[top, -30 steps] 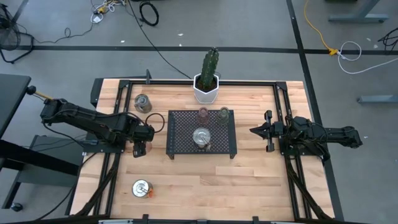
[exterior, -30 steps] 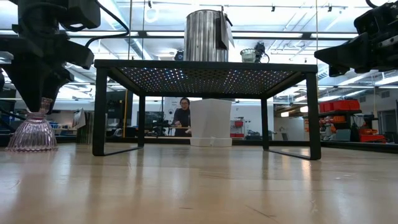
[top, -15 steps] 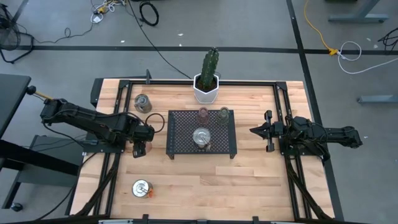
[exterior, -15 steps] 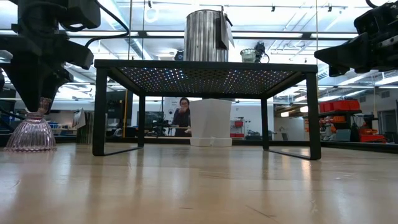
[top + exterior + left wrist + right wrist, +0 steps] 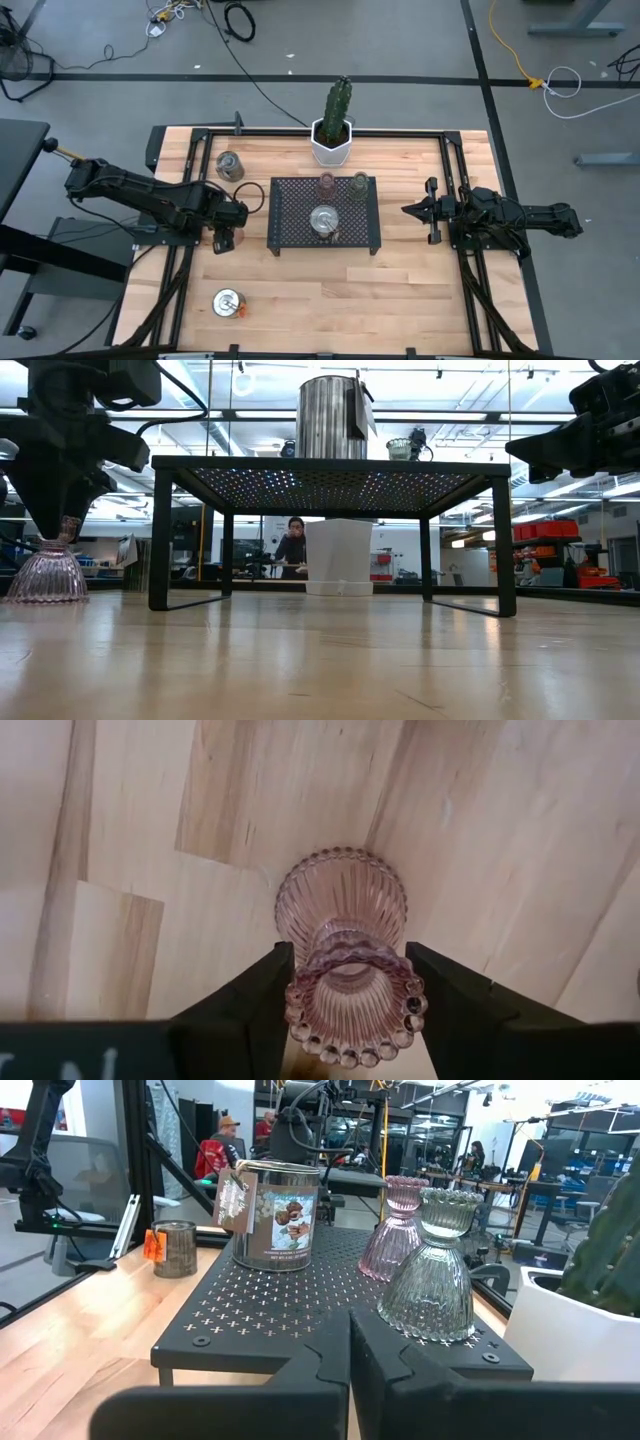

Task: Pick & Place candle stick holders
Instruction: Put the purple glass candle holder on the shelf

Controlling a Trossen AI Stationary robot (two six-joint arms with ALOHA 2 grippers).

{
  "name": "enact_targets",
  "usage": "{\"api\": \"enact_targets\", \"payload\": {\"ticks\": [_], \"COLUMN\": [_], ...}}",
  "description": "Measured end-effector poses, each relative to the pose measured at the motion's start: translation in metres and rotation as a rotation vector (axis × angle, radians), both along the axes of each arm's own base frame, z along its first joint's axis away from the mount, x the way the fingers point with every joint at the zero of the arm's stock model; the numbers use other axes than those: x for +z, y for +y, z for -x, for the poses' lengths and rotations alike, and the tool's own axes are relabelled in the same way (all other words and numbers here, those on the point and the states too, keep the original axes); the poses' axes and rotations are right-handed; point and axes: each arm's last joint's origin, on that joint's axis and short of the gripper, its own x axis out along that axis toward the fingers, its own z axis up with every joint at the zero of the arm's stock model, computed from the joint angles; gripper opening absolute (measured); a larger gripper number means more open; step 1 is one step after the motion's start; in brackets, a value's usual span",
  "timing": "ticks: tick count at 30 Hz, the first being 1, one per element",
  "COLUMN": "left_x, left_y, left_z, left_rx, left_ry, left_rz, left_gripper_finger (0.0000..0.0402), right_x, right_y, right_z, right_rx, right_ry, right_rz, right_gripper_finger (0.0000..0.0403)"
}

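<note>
I am holding my left gripper [image 5: 345, 1005] over the left part of the wooden table [image 5: 320, 290], just left of the black mesh tray [image 5: 290, 225]. My two dark fingers [image 5: 250, 1010] are standing on both sides of the neck of a pink ribbed glass candle holder [image 5: 345, 970]. They are touching its beaded rim, so I am grasping it. In the low view its wide foot is resting on the table.

On the tray a silver tin holder with a label [image 5: 275, 1215] is standing near the middle. A pink glass holder [image 5: 395, 1225] and a greenish glass holder [image 5: 432, 1265] are standing side by side at the far edge. One more silver holder [image 5: 229, 166] is on the table near the far left corner, and another one [image 5: 229, 302] is near the front left.

My right gripper [image 5: 412, 211] is waiting to the right of the tray, with its fingers clenched together on nothing. The white hexagonal pot with the cactus [image 5: 333, 140] is standing behind the tray
</note>
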Motion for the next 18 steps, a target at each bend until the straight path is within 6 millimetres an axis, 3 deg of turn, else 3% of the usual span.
{"api": "enact_targets", "payload": {"ticks": [9, 18], "left_x": [0.004, 0.031], "left_y": [0.001, 0.001], "left_z": [0.005, 0.003], "left_rx": [0.021, 0.021], "left_ry": [0.051, 0.048], "left_rz": [-0.002, -0.012], "left_gripper_finger": [0.0182, 0.0178], "right_x": [0.0, 0.0], "right_y": [0.0, 0.0], "right_z": [0.0, 0.0], "right_rx": [0.001, 0.0], "right_ry": [0.0, 0.0], "right_rz": [0.0, 0.0], "right_gripper_finger": [0.0002, 0.0002]}}
